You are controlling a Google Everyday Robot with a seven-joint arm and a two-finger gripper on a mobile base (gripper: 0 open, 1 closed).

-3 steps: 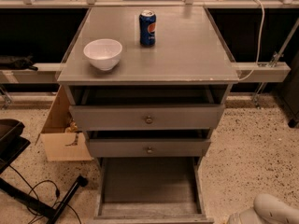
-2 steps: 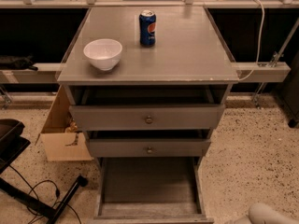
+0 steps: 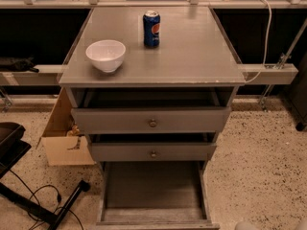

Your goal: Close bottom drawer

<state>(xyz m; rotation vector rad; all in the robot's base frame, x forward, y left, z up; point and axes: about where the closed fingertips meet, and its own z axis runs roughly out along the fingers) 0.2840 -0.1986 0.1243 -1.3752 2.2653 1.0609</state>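
The bottom drawer [image 3: 153, 188] of the grey cabinet [image 3: 192, 56] is pulled far out toward me. Its long grey box is empty, and its front panel lies along the bottom edge of the camera view, with the knob hidden. The middle drawer [image 3: 152, 152] and top drawer [image 3: 151, 121] stand slightly out, each with a small round knob. My gripper is out of view. Only a pale rounded bit of my arm [image 3: 252, 225] shows at the bottom right edge, to the right of the open drawer's front corner.
A white bowl [image 3: 106, 55] and a blue soda can [image 3: 151, 28] stand on the cabinet top. A cardboard box [image 3: 64, 138] sits on the floor left of the cabinet. A black stand and cable [image 3: 43, 205] lie at the lower left. Speckled floor [image 3: 259, 166] lies to the right.
The pale part of my arm at the bottom right has dropped lower and almost left the picture. The drawers have not moved.
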